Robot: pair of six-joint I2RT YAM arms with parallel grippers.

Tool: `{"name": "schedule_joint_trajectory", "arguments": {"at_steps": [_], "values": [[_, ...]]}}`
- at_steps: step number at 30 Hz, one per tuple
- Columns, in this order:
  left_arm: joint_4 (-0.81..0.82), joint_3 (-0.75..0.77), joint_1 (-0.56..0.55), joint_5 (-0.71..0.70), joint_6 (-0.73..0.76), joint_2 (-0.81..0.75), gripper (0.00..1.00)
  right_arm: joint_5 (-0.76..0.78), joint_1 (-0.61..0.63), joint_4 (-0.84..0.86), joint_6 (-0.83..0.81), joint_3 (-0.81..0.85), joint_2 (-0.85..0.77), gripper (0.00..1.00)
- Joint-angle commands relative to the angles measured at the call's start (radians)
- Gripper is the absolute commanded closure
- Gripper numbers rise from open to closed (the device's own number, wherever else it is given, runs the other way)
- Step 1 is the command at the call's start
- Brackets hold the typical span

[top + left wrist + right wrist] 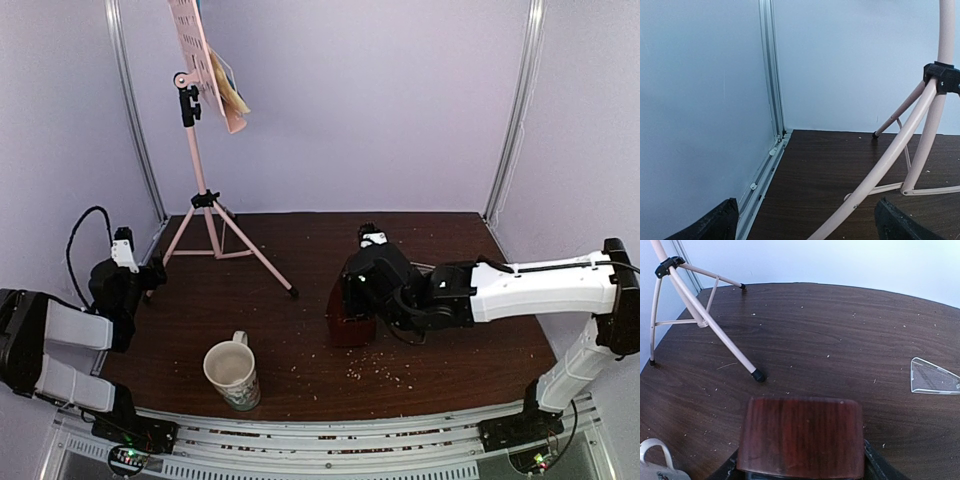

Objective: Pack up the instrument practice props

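Metronome (800,435), dark red-brown, stands near the worktop's (300,250) middle, clamped by the right end effector (802,465); its clear cover (932,377) lies flat, well apart. Pink music stand (205,200) with sheets (232,90) occupies the far left corner, one leg beyond the spread fingers of the left end effector (807,220).

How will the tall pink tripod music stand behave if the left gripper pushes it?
The pink music stand looks top-heavy: its perforated desk and sheets sit high on a thin pole, so a high push may tip it. Its spread legs suggest a low push slides it.
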Motion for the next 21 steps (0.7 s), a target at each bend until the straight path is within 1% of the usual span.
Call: {"name": "schedule_joint_trajectory", "arguments": {"at_steps": [1, 12, 21], "values": [[-0.001, -0.006, 0.002, -0.068, -0.034, -0.016, 0.02, 0.106, 0.052, 0.026, 0.080, 0.040, 0.016, 0.47], [-0.065, 0.028, 0.002, -0.100, -0.054, -0.006, 0.02, 0.183, 0.113, -0.053, 0.119, 0.108, 0.100, 0.47], [-0.082, 0.036, 0.003, -0.105, -0.049, -0.001, 0.02, 0.164, 0.113, -0.059, 0.138, 0.123, 0.148, 0.45]]}}
